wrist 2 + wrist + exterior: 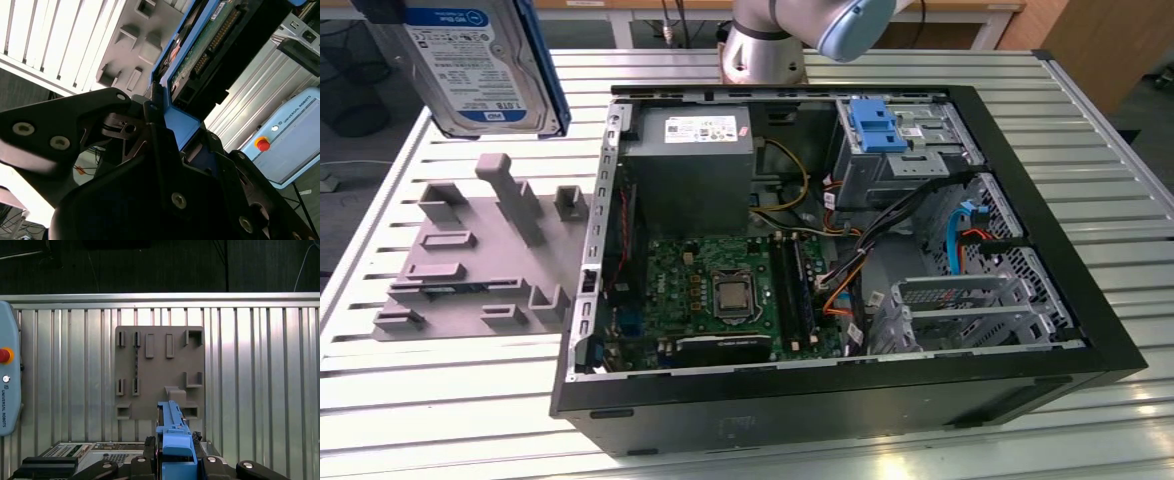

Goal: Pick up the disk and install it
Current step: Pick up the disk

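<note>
The disk [478, 65] hangs upright between the fingers of the gripper [175, 452], above the holder plate [467, 260]. That plate lies on the table [440, 400], just beside the open computer case [854, 410], on the exterior view's left. In the case, the power supply [687, 170] sits at the back, the motherboard [707, 290] before it, and two metal brackets to the right. The arm's base [767, 50] stands behind.
</note>
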Robot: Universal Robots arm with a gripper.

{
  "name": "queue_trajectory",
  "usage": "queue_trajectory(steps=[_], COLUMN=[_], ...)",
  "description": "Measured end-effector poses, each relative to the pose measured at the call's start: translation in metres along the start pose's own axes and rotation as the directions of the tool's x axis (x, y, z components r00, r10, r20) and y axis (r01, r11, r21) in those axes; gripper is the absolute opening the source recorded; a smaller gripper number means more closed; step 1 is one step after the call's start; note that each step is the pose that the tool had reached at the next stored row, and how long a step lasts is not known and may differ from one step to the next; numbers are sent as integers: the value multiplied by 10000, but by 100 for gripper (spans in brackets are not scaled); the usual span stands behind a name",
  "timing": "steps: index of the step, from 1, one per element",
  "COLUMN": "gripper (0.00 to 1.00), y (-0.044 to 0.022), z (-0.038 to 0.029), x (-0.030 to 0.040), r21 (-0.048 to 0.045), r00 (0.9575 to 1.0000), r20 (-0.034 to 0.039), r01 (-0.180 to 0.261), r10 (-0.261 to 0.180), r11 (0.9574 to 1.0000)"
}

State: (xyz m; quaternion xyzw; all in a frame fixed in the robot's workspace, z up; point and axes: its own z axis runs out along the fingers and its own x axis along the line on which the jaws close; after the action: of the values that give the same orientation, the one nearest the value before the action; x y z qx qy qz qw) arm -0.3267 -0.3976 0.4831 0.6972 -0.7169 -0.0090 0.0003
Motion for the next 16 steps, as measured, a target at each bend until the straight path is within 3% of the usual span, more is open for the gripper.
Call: queue_trajectory(steps=[6, 16], gripper=[36, 36], y=[-29, -139], z=[0, -2], x=[-1, -4], r21=[0, 0], r00=[10000, 10000], r20=[0, 0], r01=[0, 0], r10=[0, 0], r11=[10000, 10000])
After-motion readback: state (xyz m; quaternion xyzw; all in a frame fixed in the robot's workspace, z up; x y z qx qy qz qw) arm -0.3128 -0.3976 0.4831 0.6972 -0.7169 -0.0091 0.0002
